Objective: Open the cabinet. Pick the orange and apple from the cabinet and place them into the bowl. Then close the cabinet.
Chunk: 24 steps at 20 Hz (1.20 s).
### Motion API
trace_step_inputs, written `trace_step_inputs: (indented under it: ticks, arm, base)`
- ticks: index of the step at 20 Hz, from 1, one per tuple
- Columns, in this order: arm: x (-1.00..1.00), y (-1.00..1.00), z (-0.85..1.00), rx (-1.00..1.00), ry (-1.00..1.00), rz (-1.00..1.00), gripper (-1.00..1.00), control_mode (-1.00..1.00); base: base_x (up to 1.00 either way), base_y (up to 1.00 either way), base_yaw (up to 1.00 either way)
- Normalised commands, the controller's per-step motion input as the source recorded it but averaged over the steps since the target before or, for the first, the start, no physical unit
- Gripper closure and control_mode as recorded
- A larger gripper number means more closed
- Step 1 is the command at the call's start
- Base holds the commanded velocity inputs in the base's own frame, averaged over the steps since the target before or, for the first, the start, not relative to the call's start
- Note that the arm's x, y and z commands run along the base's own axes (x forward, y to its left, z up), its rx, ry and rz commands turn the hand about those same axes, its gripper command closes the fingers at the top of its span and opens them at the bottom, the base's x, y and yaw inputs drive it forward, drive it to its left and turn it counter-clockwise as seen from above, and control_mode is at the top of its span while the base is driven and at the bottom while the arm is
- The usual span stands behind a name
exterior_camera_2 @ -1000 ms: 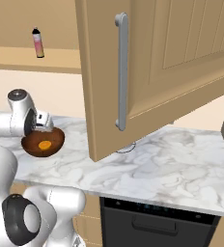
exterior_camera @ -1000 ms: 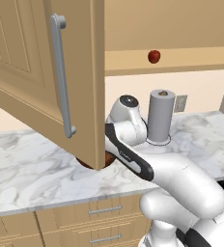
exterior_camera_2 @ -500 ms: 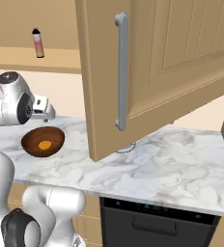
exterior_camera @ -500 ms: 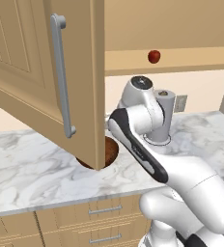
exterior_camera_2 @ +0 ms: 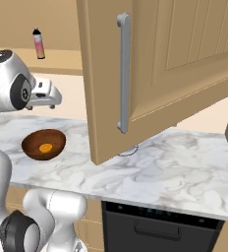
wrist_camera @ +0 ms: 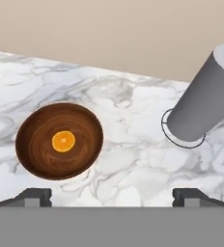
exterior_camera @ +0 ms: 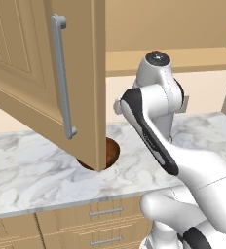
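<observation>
The cabinet's door point(exterior_camera: 42, 73) point(exterior_camera_2: 185, 59) stands swung wide open over the counter, its grey bar handle point(exterior_camera_2: 123, 74) facing me. On the marble counter sits the dark wooden bowl point(wrist_camera: 59, 140) point(exterior_camera_2: 43, 144), and the orange point(wrist_camera: 63, 141) point(exterior_camera_2: 45, 147) lies in its middle. In the left base view the open door hides most of the bowl point(exterior_camera: 111, 152). My gripper point(wrist_camera: 112, 198) point(exterior_camera_2: 49, 101) hangs open well above the counter, near the bowl and a little to its right, with nothing between the fingertips point(wrist_camera: 34, 195). The apple is hidden behind my arm.
A grey upright roll point(wrist_camera: 205, 101) on a ring base stands on the counter right of the bowl. A spray bottle point(exterior_camera_2: 37, 43) is on the cabinet shelf point(exterior_camera: 193, 59). Drawers point(exterior_camera: 105, 211) lie below the counter, and a black appliance point(exterior_camera_2: 160, 226) at lower right.
My arm has risen from just over the bowl and swung up toward the shelf, now covering the apple. The gripper stays open. The orange lies still in the bowl.
</observation>
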Motion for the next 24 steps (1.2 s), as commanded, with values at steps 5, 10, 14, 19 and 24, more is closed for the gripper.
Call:
trace_step_inputs:
  ticks: [5, 10, 14, 19, 24]
  arm:
    - [0.0, -0.44, 0.46, -0.05, -0.08, -0.05, -1.0, -1.0]
    - [-0.02, -0.41, 0.25, -0.03, -0.23, -0.06, -1.0, -1.0]
    - [-0.02, -0.34, 0.17, -0.01, -0.31, -0.06, -1.0, -1.0]
    - [0.0, -0.25, 0.29, 0.0, -0.24, -0.06, -1.0, -1.0]
    - [0.0, -0.23, 0.38, 0.0, -0.13, -0.05, -1.0, -1.0]
  base:
    - [0.0, 0.0, 0.0]
    - [0.0, 0.0, 0.0]
    - [0.0, 0.0, 0.0]
    - [0.0, 0.0, 0.0]
    - [0.0, 0.0, 0.0]
